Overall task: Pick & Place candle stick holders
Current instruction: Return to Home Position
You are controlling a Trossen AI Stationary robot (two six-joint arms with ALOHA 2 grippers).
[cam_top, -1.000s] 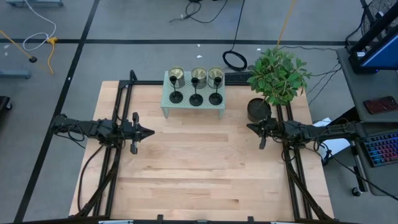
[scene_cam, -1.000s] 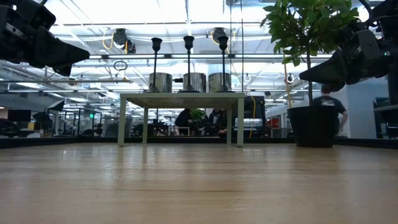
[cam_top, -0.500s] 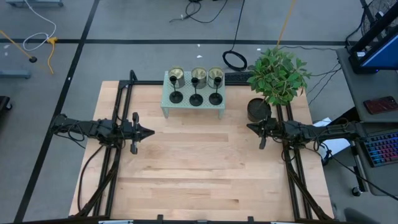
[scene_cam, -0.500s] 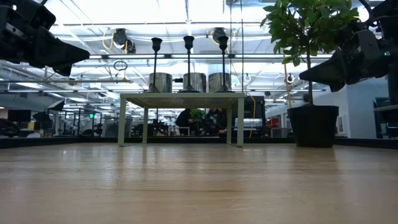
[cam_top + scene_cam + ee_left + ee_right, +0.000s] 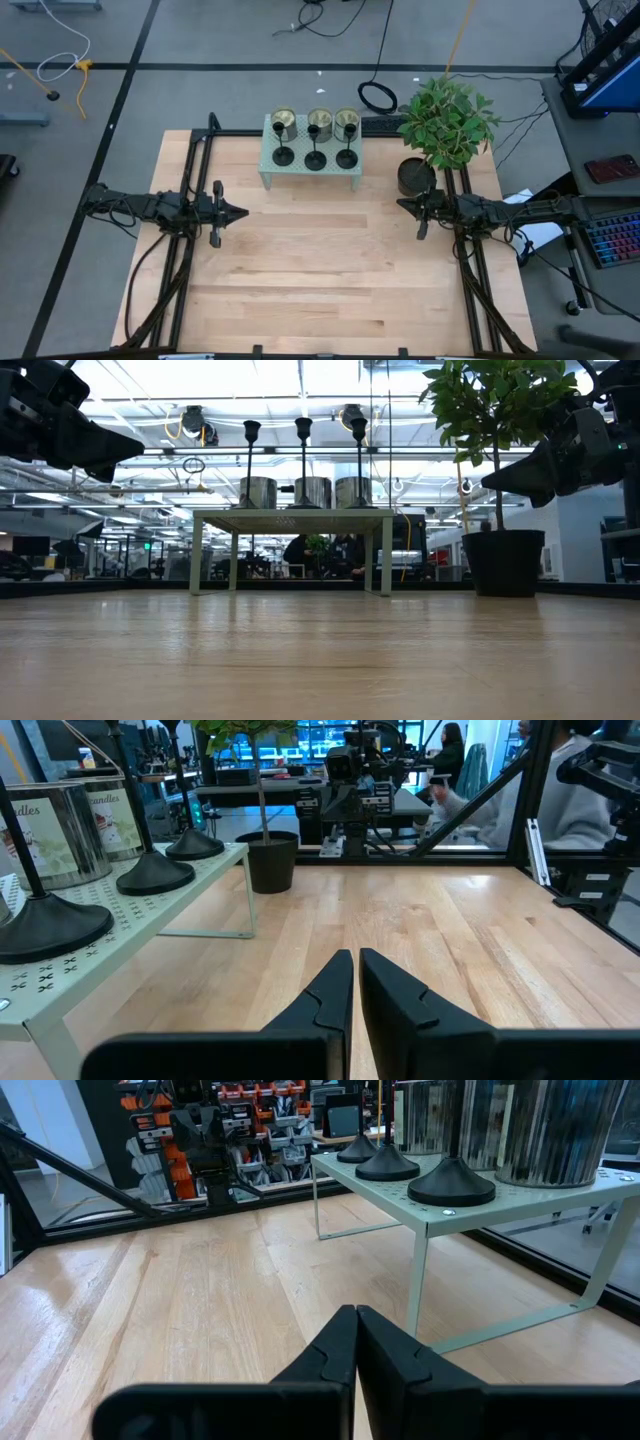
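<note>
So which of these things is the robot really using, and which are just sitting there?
For the job:
three black holders, the shelf they stand on, left end effector and right end effector, both shut and empty.

Just there:
three cans on the shelf, plant.

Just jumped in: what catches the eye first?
Three black candle holders stand in a row on the green shelf at the far edge of the table, cans behind them. A potted plant sits to its right. The left gripper and right gripper, shut and empty, hover at the table's sides.
</note>
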